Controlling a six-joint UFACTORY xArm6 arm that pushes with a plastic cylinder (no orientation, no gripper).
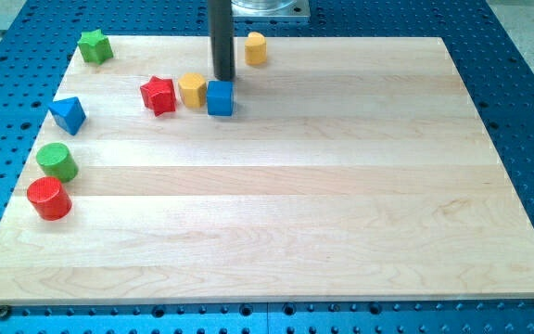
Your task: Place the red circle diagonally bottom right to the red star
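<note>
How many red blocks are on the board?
2. The red star sits near the view's top left, beside a yellow block. The red circle is at the view's left edge, below the green circle. None seem hidden.

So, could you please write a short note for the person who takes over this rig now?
My tip is at the view's top, just behind the blue cube, far from the red circle.
The red circle stands near the board's left edge, below the green circle.
The red star is beside the yellow block.
Done: nothing yet; the red circle sits lower left of the star.
Left: push it to the star's lower right.
</note>
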